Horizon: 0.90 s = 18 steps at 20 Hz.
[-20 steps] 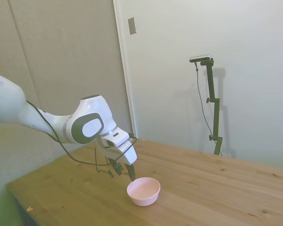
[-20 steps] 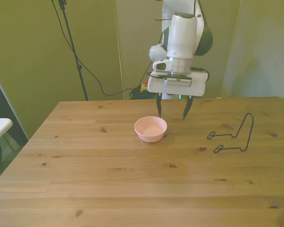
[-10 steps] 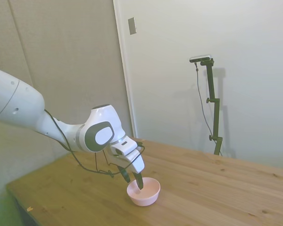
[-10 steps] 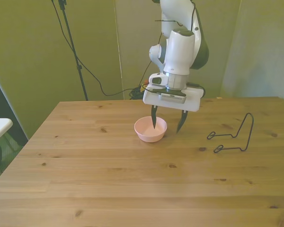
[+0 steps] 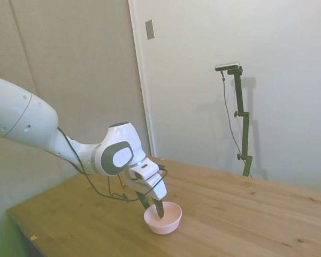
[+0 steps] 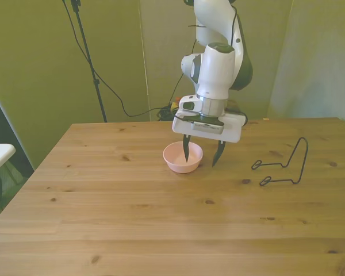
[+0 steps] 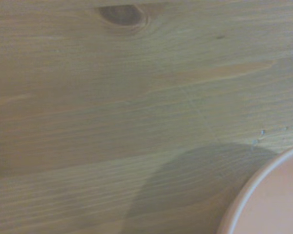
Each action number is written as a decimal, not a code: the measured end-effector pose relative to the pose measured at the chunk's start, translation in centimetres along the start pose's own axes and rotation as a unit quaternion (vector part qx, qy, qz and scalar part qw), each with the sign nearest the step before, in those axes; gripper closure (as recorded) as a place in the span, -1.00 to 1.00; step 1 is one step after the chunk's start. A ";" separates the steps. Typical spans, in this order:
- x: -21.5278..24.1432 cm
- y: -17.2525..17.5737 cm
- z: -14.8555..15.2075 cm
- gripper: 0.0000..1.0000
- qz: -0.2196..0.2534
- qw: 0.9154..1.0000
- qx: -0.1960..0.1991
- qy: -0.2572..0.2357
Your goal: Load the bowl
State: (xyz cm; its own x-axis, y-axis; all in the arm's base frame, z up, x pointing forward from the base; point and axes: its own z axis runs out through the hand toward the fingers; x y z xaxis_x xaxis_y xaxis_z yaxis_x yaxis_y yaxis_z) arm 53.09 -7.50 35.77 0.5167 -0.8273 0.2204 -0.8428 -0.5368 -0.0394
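The desk (image 5: 241, 214) is seen from off one side in the side view, at a distance and slightly from above. In the front view it is faced across its near edge, from higher up. A small patch of desk wood is shown from very close in the wrist view. The pale pink bowl (image 6: 183, 157) is shared by all three views.

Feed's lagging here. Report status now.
Gripper open, straddling the bowl rim. Bowl upright on table. Wire stand off to the side, nothing blocking.
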 end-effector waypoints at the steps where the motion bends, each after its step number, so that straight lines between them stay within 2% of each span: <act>1: 0.0 0.0 0.1 1.00 0.000 1.000 0.000 0.000; 18: -0.1 -0.5 0.3 1.00 0.001 1.000 0.006 -0.001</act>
State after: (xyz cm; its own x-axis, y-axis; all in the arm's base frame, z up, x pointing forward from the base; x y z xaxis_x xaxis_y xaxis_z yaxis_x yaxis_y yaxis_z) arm 53.55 -7.19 35.52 0.5158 -0.8286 0.2175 -0.8416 -0.5375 -0.0519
